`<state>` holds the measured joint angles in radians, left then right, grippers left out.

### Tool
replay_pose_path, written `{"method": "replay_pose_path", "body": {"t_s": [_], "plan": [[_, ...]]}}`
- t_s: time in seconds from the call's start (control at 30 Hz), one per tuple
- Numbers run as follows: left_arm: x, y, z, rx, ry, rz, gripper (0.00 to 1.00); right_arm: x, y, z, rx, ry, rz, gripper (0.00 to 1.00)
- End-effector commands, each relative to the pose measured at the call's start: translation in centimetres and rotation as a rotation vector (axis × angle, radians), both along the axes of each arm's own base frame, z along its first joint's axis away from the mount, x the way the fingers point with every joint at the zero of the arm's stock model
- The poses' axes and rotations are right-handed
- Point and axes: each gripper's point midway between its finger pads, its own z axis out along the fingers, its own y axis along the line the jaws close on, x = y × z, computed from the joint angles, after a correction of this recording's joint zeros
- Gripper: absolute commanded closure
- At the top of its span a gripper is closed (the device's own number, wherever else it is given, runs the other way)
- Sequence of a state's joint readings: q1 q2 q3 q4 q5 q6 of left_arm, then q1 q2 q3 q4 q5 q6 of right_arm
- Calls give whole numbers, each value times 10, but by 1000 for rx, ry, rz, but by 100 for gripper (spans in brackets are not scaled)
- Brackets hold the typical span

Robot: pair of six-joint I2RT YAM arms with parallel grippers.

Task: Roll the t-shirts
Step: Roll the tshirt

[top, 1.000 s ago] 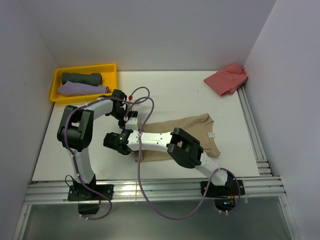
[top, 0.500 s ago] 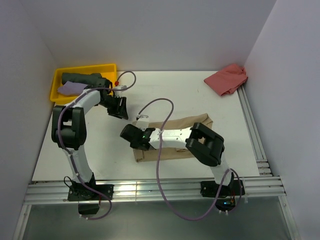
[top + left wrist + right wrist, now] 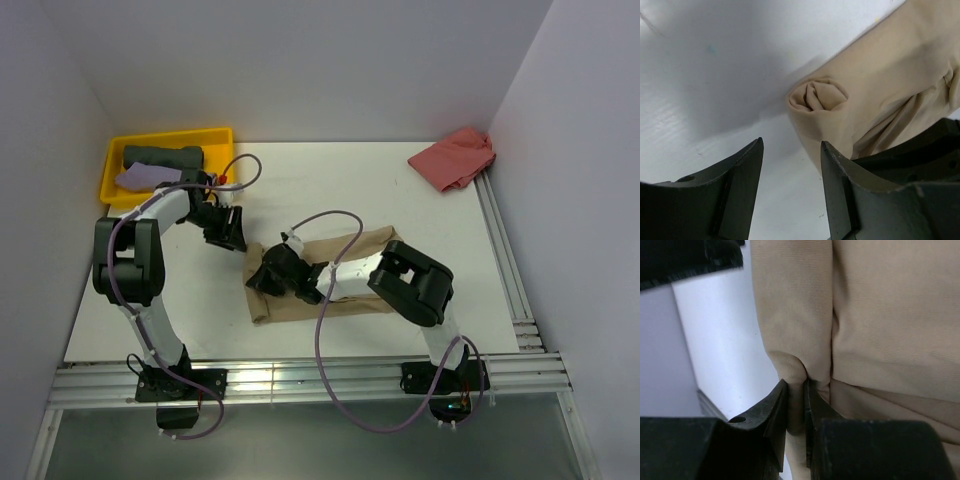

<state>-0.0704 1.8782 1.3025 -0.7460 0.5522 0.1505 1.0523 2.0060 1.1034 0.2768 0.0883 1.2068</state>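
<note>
**A:** Why is your right end effector [image 3: 795, 390] clamped so low?

**B:** It is clenched on the tan t-shirt [image 3: 300, 305]. Both fingers pinch a fold of cloth at the roll's long edge. As I judge it, that grip stops the layers from springing loose.

**A:** And the left one?

**B:** My left end effector [image 3: 791, 150] is released, its jaws apart with nothing between them. It hangs over the bare surface [image 3: 700, 75], and the shirt's rolled end lies just ahead of its fingertips, slightly to their right and not touching. I read that as standing ready to steady or tuck that end.

**A:** How does the shirt look?

**B:** It is a long, folded strip lying flat, with only one end rolled up, under my right end effector. The end facing the left one shows a soft swirl of bunched cloth, more crumpled than a clean spiral. Creases run along the side. It is limp, plain fabric, and I expect it would slacken if let go.
</note>
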Motion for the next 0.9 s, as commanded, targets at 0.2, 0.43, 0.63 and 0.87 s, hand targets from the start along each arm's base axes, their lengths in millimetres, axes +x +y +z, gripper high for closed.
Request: {"method": "replay_pose_path", "body": {"t_s": [0.2, 0.43, 0.63, 0.87], "plan": [[-18, -22, 8, -143, -28, -96, 39, -3, -3, -2, 152, 110, -94, 99], [-22, -32, 0, -176, -14, -114, 39, -4, -10, -11, 174, 146, -120, 99], [-15, -40, -13, -101, 14, -78, 65, -3, -16, -16, 129, 139, -134, 84], [-15, -48, -20, 2, 5, -71, 93, 4, -28, 3, -38, 40, -170, 59]]}}
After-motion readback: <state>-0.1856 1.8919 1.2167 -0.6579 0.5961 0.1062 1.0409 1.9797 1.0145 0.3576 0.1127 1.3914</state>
